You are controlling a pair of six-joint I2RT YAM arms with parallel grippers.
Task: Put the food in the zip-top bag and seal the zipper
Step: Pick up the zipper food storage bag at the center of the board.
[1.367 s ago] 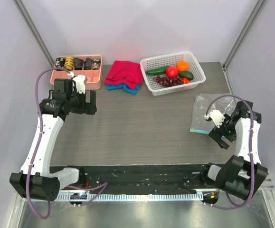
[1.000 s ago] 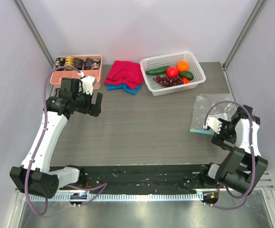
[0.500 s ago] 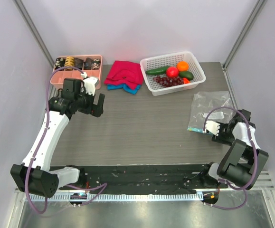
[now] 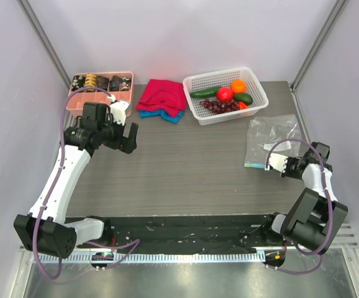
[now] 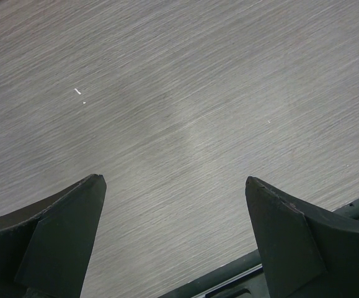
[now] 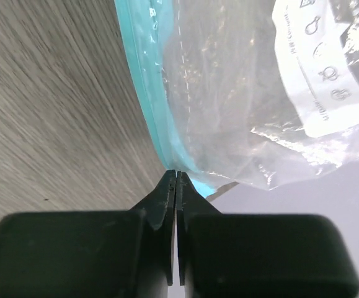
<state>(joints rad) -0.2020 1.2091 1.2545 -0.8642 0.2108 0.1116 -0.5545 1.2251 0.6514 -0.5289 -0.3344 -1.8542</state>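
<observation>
Contact at the near right of the grey wood-grain bench [image 4: 185,167] is what matters. The right pincer [image 6: 176,176] lies low with its jaws pressed together, their tips touching the near edge of the thin blue zipper strip [image 6: 153,93] at its right-hand end. Whether any film is caught between them I cannot tell. From those tips the strip runs away leftward, its long axis roughly along the bench's near edge. The clear, soft, crinkled zip-top bag [image 4: 273,138] spreads beyond it toward the far edge, flat and close to the right edge, with nothing in it. So the mouth faces the arms, and the right arm is much the nearer to it. Toward the left edge, about as far back as the bag, the left pincer [image 5: 173,181] hangs spread wide over bare boards, holding nothing. Farthest, at the far edge right of centre, the white plastic mesh basket [image 4: 256,79] holds the toy food [image 4: 229,100]: green cucumber [image 4: 204,92], red tomato [image 4: 224,94], orange ball [image 4: 238,85], dark purple grape bunch [image 4: 219,106], green avocado-like piece [image 4: 243,98] and small red pepper [image 4: 243,105]. It lies beyond the bag's bottom end and leftward, well apart from both pincers. By my judgement, the mouth must be lifted open at the strip first.
</observation>
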